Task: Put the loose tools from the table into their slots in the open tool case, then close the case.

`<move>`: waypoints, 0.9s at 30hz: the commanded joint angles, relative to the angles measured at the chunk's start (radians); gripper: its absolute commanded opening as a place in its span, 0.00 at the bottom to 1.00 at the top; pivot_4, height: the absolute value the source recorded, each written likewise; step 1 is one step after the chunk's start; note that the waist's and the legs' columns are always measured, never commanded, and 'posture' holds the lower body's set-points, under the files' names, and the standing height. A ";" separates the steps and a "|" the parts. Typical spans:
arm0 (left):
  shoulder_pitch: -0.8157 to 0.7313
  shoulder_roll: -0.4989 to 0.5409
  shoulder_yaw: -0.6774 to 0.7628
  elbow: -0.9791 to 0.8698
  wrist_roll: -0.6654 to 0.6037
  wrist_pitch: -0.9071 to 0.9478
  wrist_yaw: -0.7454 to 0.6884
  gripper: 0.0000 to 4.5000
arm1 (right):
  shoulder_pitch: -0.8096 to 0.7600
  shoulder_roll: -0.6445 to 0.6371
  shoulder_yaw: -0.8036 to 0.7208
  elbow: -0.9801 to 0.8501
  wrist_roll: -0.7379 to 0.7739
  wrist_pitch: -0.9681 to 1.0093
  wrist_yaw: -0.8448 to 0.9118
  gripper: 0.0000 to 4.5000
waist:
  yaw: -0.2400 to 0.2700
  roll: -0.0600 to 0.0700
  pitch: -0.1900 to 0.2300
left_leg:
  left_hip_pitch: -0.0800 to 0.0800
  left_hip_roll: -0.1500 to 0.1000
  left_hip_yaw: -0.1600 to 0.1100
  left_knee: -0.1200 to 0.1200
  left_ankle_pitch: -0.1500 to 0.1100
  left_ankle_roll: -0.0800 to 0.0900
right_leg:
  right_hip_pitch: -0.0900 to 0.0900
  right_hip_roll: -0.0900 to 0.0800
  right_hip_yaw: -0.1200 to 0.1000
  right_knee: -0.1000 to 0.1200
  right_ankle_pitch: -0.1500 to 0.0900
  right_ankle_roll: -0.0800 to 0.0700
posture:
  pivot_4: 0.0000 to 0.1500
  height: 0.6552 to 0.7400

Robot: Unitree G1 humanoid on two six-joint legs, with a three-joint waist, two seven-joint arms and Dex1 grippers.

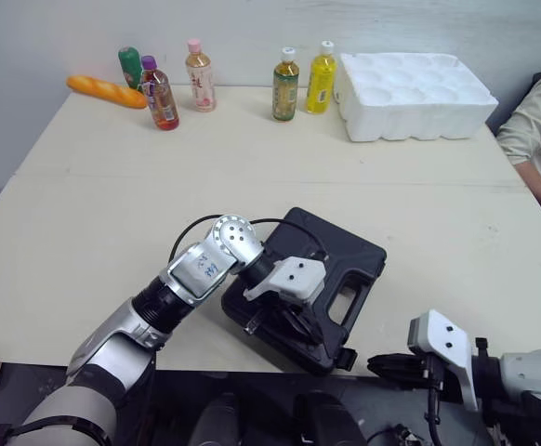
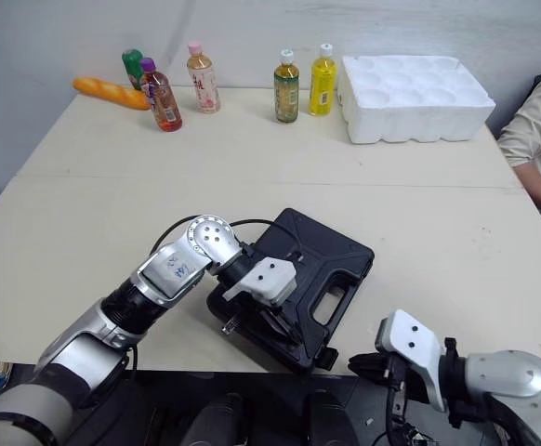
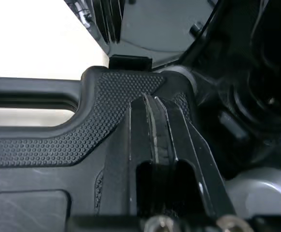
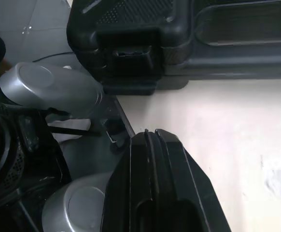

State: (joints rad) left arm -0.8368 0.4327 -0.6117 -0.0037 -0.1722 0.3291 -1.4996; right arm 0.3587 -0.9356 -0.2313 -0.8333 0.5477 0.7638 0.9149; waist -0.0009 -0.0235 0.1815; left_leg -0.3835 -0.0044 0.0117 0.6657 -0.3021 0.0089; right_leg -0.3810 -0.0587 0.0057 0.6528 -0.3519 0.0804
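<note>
**Tool case (image 1: 336,260) closed at 6 o'clock**

The case lies shut near the front edge of the surface (image 1: 252,167). The left gripper (image 3: 152,102), jaws together, rests on its textured lid. The right gripper (image 4: 152,134), jaws together, hangs at 5 o'clock just off the surface edge, facing the latch (image 4: 131,60).

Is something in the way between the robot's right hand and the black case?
No, nothing I can see. The right hand is by the table's front edge, and just bare table lies between it and the black case.
</note>
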 commanded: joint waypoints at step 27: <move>0.030 0.006 -0.075 0.115 0.137 -0.135 0.052 0.01 | -0.177 0.038 0.085 -0.053 0.155 0.119 -0.122 0.00 | -0.007 0.002 -0.002 | 0.015 0.001 -0.004 -0.005 -0.001 0.002 | 0.018 -0.001 -0.004 -0.009 0.000 -0.001 | 1.00 1.00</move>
State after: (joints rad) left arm -0.8419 0.4185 -0.6227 0.0518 -0.1364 0.1844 -1.4584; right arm 0.1797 -0.8921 -0.1224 -0.8292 0.6910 0.9191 0.7789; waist -0.0074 -0.0219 0.1793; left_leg -0.3687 -0.0033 0.0073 0.6606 -0.3036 0.0105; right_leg -0.3625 -0.0596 0.0021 0.6433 -0.3523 0.0798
